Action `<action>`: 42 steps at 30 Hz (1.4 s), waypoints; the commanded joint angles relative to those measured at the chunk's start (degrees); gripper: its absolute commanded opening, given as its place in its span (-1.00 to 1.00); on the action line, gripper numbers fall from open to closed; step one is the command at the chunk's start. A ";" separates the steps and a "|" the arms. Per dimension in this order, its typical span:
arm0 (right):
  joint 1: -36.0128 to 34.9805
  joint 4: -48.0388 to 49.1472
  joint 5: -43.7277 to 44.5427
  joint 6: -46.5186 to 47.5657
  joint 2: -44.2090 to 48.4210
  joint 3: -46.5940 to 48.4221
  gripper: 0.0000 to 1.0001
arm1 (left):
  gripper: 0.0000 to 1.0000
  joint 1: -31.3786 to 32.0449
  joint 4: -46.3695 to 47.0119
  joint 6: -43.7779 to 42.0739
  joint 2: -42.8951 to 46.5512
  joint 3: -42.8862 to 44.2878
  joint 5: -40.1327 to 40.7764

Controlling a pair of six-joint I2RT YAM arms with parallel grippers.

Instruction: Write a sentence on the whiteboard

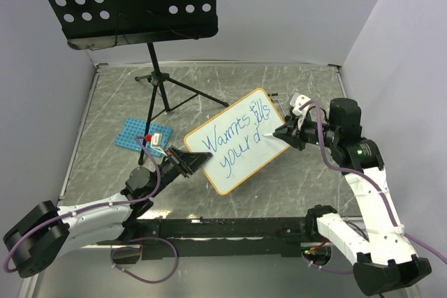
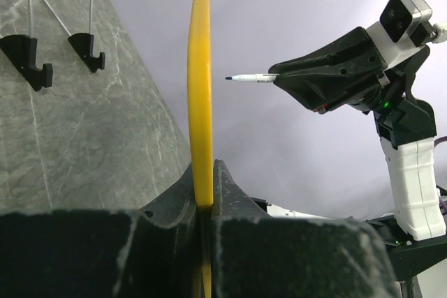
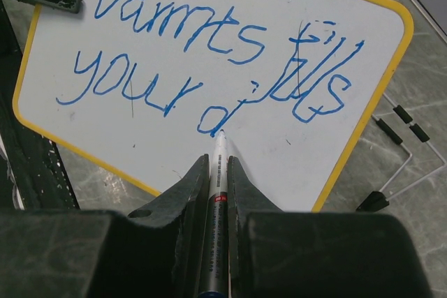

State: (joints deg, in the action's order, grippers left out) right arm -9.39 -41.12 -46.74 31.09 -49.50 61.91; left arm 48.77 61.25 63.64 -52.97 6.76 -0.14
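Black fingers of the right end effector [image 3: 218,167] close on the barrel of a marker [image 3: 220,146], its tip at the foot of a lone "d" on the whiteboard [image 3: 279,165]. Seen edge-on from the left wrist, the tip stands just off the board's face. The sentence [image 1: 237,141], in blue, runs in two slanted lines: "Warmts fills" above, "your d" below (the last word goes no further). The left end effector [image 2: 204,179] is clamped on the board's yellow-orange frame at the end opposite the marker, holding it tilted above the grey marbled counter [image 1: 279,88], with the writing side turned toward the right arm. Left of the whiteboard, a blue perforated rack [image 1: 133,134] lies flat on the counter. Behind the board and to its left stands a black music stand [image 1: 126,1], its tripod feet spread on the counter.
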 commanded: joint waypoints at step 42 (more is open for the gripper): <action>3.59 6.58 -3.36 -3.41 -0.60 -0.83 -1.00 | -0.98 -0.35 8.27 0.70 1.64 1.32 -0.03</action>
State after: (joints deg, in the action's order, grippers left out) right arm -6.20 -38.06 -49.23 28.71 -49.76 61.41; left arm 48.75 61.21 63.68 -52.97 6.74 -0.14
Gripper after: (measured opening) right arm 0.177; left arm 0.071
